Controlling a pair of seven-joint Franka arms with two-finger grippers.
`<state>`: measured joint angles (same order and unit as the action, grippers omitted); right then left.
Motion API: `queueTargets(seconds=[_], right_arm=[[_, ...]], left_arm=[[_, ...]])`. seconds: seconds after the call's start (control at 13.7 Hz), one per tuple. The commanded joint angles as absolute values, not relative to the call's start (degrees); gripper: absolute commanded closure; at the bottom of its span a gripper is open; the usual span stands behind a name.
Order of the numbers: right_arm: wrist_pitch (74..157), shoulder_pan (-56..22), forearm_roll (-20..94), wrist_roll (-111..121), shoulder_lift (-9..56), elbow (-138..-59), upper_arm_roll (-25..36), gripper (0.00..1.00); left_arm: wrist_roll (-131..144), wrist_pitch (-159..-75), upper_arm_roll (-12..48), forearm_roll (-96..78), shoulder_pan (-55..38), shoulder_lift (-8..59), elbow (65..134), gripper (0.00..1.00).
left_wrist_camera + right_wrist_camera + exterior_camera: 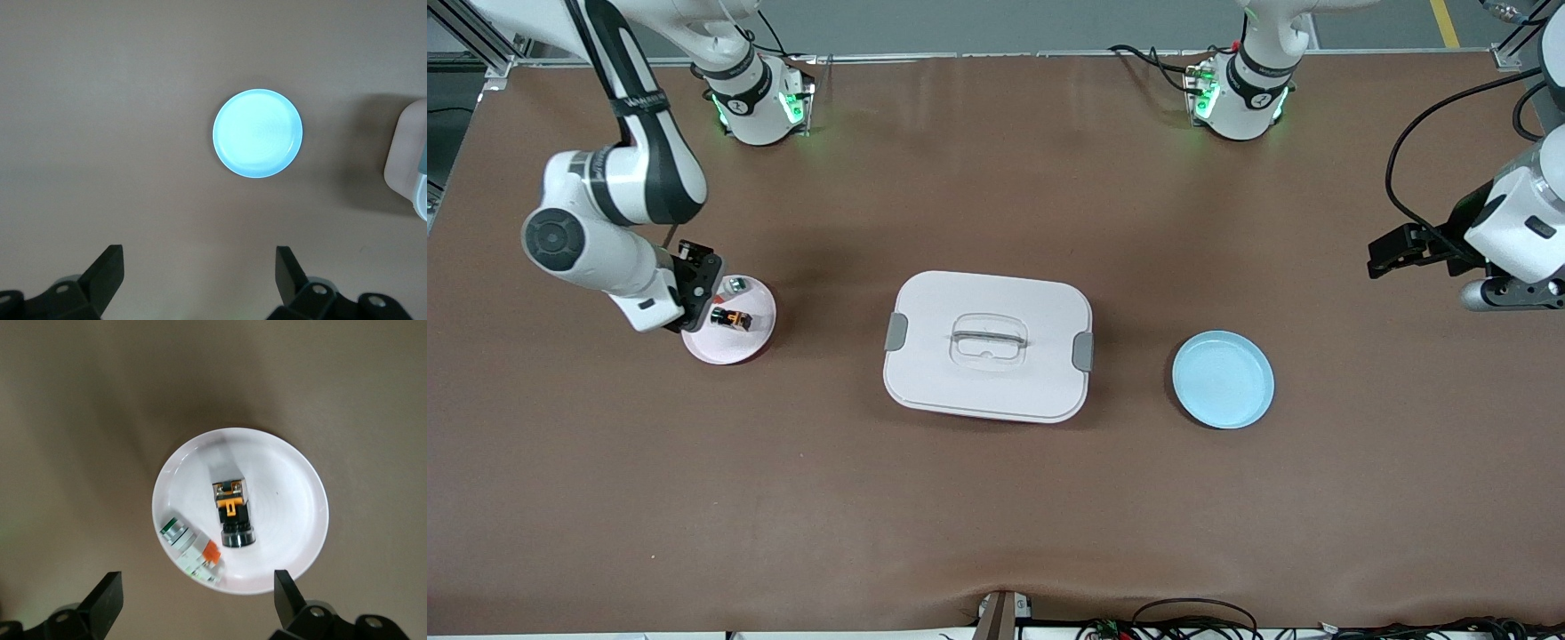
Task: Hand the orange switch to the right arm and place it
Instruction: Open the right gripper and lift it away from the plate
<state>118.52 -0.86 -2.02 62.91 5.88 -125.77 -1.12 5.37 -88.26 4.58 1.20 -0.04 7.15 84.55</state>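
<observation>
The orange switch (pixel 731 318) (pixel 233 510), a tiny black block with an orange band and a dark round end, lies in a pale pink plate (pixel 725 353) (pixel 287 493) toward the right arm's end of the table. My right gripper (pixel 696 283) (pixel 197 581) hangs open over the plate's rim, nothing between its fingers, the switch apart from them. My left gripper (pixel 1385 256) (pixel 198 252) waits open and empty in the air over the left arm's end of the table.
A small whitish part (pixel 735 285) (pixel 192 552) with orange and green bits shares the pink plate. A white lidded box (pixel 987 347) (pixel 407 160) with grey clips sits mid-table. A light blue plate (pixel 1223 380) (pixel 257 133) lies between the box and the left arm's end.
</observation>
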Motion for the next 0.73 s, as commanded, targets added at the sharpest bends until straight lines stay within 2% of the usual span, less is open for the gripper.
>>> queueTargets(seconds=[0.0,0.29,0.44,0.66], right_arm=[[108.41,-0.35,-0.53,53.13,2.03,-121.23,-1.14,0.00],[91.70,-0.09,-0.62,34.94,2.11,-109.28,-1.05,0.00],[87.38,-0.09,-0.62,28.85,2.37,-105.14,-1.05,0.00],[85.35,-0.09,-0.53,19.64,2.29,-101.88,-1.14,0.00]], left_arm=[[2.74,-87.01,3.52,2.20,-1.05,6.59,83.58,0.00],[0.44,-87.01,4.30,1.50,1.83,6.24,83.58,0.00],[0.44,-87.01,4.83,1.49,2.29,6.24,83.58,0.00],[1.14,-87.01,4.83,1.67,1.58,6.24,83.67,0.00]])
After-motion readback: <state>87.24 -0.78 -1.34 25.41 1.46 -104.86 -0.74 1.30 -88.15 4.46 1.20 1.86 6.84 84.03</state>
